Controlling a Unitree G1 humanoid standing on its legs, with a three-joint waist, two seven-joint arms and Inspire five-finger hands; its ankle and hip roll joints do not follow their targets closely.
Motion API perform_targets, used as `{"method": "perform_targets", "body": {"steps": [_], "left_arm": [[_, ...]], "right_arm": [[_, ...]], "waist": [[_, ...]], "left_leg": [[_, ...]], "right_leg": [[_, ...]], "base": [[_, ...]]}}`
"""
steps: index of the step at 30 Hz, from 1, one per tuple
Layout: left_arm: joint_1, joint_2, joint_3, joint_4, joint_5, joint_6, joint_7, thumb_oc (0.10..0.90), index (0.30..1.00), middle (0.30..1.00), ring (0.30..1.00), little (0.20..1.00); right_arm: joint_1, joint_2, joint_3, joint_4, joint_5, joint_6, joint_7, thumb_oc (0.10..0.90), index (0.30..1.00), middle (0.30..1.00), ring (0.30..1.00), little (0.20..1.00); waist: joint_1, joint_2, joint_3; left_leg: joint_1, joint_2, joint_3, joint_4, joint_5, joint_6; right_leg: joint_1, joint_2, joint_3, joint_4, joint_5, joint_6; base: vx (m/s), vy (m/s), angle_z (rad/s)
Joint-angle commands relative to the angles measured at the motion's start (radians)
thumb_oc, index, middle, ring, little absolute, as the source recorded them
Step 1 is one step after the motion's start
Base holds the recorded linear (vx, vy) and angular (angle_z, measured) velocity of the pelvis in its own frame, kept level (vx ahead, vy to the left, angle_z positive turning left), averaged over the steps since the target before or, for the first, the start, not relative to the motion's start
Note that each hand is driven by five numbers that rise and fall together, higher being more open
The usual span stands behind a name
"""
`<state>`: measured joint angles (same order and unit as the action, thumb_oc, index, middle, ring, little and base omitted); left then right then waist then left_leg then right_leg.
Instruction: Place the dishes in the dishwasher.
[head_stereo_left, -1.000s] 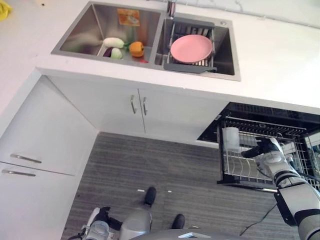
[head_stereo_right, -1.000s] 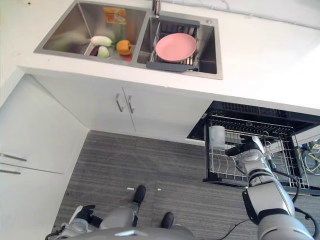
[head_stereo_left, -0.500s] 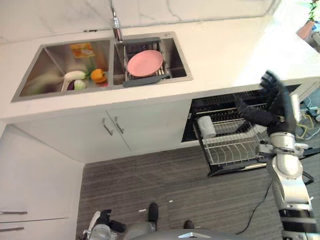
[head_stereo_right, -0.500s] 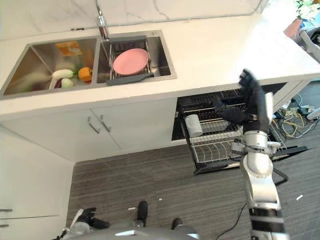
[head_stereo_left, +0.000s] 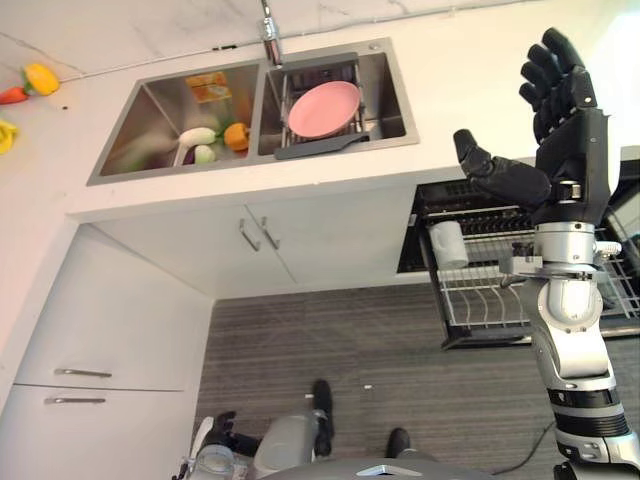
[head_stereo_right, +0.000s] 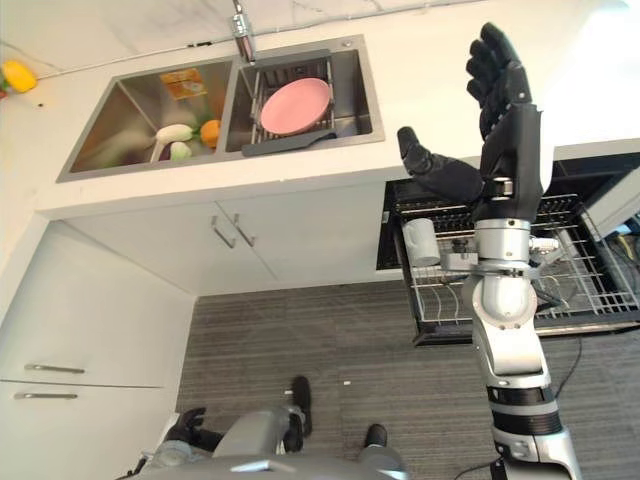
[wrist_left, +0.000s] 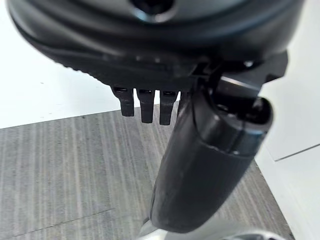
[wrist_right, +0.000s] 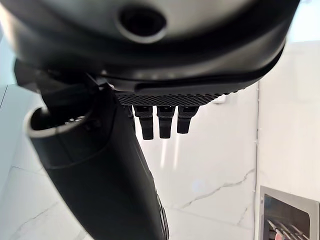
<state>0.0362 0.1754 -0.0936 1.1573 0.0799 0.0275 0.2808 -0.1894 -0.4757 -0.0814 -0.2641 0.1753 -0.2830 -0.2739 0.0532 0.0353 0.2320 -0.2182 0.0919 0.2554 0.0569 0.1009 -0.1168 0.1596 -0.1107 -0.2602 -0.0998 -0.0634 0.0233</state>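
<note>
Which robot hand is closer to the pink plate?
The right hand. It is raised open over the counter, off to the plate's right. The pink plate sits in the sink rack. The left hand hangs low near the floor, much farther away.

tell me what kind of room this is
Most likely a home kitchen: a double steel sink set in a white counter, a pink plate on a drainer, and an open dishwasher rack.

The white worktop (head_stereo_left: 470, 70) holds a double sink (head_stereo_left: 250, 105). Far left of the sink, at the worktop's edge, lie a yellow pepper (head_stereo_left: 40, 77) and something red (head_stereo_left: 10, 95).
</note>
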Motion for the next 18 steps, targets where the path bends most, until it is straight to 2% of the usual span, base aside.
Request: {"method": "perform_targets", "body": {"steps": [1,2,6,7,9,11,12,14,15,16,17,18], "left_arm": [[-0.007,0.02,-0.018,0.034,0.013,-0.001,0.039,0.8,0.9,0.9,0.9,0.9],[-0.007,0.021,-0.011,0.042,0.017,0.002,0.043,0.8,0.9,0.9,0.9,0.9],[-0.027,0.016,-0.001,0.057,0.002,-0.003,0.04,0.8,0.9,0.9,0.9,0.9],[-0.053,0.018,-0.01,0.048,0.007,-0.001,0.037,0.8,0.9,0.9,0.9,0.9],[-0.069,0.026,-0.03,0.026,0.024,0.001,0.036,0.8,0.9,0.9,0.9,0.9],[-0.08,0.029,-0.052,0.016,0.035,0.007,0.028,0.8,0.9,0.9,0.9,0.9],[-0.086,0.031,-0.055,0.021,0.035,0.013,0.023,0.8,0.9,0.9,0.9,0.9],[-0.095,0.028,-0.072,0.033,0.038,0.018,0.013,0.8,0.9,0.9,0.9,0.9],[-0.098,0.027,-0.089,0.033,0.056,0.015,0.006,0.8,0.9,0.9,0.9,0.9],[-0.099,0.027,-0.089,0.033,0.056,0.014,0.006,0.8,0.9,0.9,0.9,0.9],[-0.099,0.027,-0.101,0.028,0.074,0.012,-0.001,0.8,0.9,0.9,0.9,0.9],[-0.104,0.031,-0.098,0.029,0.073,0.013,-0.007,0.8,0.9,0.9,0.9,0.9]], "right_arm": [[-0.121,-0.1,-0.03,-0.114,-0.057,-0.05,-0.016,0.8,0.9,0.9,0.9,0.9],[-0.113,-0.107,-0.03,-0.117,-0.077,-0.047,-0.01,0.8,0.9,0.9,0.9,0.9],[-0.107,-0.095,-0.034,-0.095,-0.07,-0.038,0.0,0.8,0.9,0.9,0.9,0.9],[-0.1,-0.095,-0.047,-0.088,-0.101,-0.029,-0.013,0.8,0.9,0.9,0.9,0.9],[-0.095,-0.077,-0.059,-0.093,-0.121,-0.026,-0.024,0.8,0.9,0.9,0.9,0.9],[-0.086,-0.068,-0.055,-0.082,-0.131,-0.023,-0.031,0.8,0.9,0.9,0.9,0.9],[-0.077,-0.064,-0.062,-0.083,-0.14,-0.021,-0.038,0.8,0.9,0.9,0.9,0.9],[-0.073,-0.032,-0.066,-0.078,-0.141,-0.018,-0.037,0.8,0.9,0.9,0.9,0.9],[-0.061,-0.021,-0.07,-0.078,-0.137,-0.023,-0.033,0.8,0.9,0.9,0.9,0.9],[-0.061,-0.021,-0.07,-0.079,-0.137,-0.023,-0.032,0.8,0.9,0.9,0.9,0.9],[-0.048,-0.014,-0.078,-0.081,-0.128,-0.023,-0.021,0.8,0.9,0.9,0.9,0.9],[-0.05,-0.018,-0.069,-0.053,-0.1,-0.021,-0.009,0.8,0.9,0.9,0.9,0.9]], "waist": [[0.02,-0.023,-0.05],[0.017,-0.021,-0.063],[0.012,-0.048,-0.098],[0.009,-0.062,-0.107],[0.0,-0.069,-0.1],[-0.017,-0.064,-0.085],[-0.039,-0.054,-0.068],[-0.074,-0.019,-0.046],[-0.101,-0.009,-0.035],[-0.099,-0.006,-0.037],[-0.112,0.0,-0.033],[-0.118,-0.006,-0.022]], "left_leg": [[0.027,0.061,-0.02,-0.058,0.023,-0.021],[0.037,0.063,-0.013,-0.074,0.041,-0.015],[0.106,0.013,0.005,-0.134,0.014,0.017],[0.135,-0.017,0.01,-0.144,-0.014,0.037],[0.165,-0.049,0.002,-0.144,-0.055,0.061],[0.19,-0.081,-0.018,-0.144,-0.072,0.089],[0.209,-0.09,-0.039,-0.144,-0.087,0.103],[0.231,-0.077,-0.065,-0.144,-0.104,0.114],[0.245,-0.078,-0.079,-0.144,-0.116,0.112],[0.24,-0.073,-0.078,-0.144,-0.113,0.111],[0.251,-0.073,-0.086,-0.144,-0.122,0.107],[0.259,-0.071,-0.082,-0.144,-0.131,0.097]], "right_leg": [[0.096,-0.062,0.032,0.013,-0.121,0.11],[0.1,-0.066,0.035,0.013,-0.115,0.114],[0.101,-0.11,0.038,0.021,-0.074,0.131],[0.08,-0.149,0.041,0.093,-0.067,0.147],[0.041,-0.19,0.047,0.206,-0.047,0.161],[-0.03,-0.21,0.097,0.371,0.061,0.157],[-0.072,-0.195,0.134,0.478,0.09,0.143],[-0.19,-0.124,0.196,0.604,0.062,0.121],[-0.239,-0.067,0.228,0.619,0.003,0.111],[-0.245,-0.062,0.228,0.619,0.007,0.108],[-0.273,-0.035,0.227,0.586,-0.032,0.102],[-0.298,-0.024,0.181,0.467,-0.032,0.091]], "base": [[0.29,0.205,-0.29],[0.31,0.231,-0.42],[0.22,0.201,-0.34],[0.25,0.305,0.03],[0.21,0.276,0.33],[0.17,0.264,0.38],[0.18,0.265,0.26],[0.21,0.221,0.4],[0.14,0.122,0.52],[0.18,0.076,0.23],[0.22,0.008,0.25],[0.31,-0.028,0.19]]}}
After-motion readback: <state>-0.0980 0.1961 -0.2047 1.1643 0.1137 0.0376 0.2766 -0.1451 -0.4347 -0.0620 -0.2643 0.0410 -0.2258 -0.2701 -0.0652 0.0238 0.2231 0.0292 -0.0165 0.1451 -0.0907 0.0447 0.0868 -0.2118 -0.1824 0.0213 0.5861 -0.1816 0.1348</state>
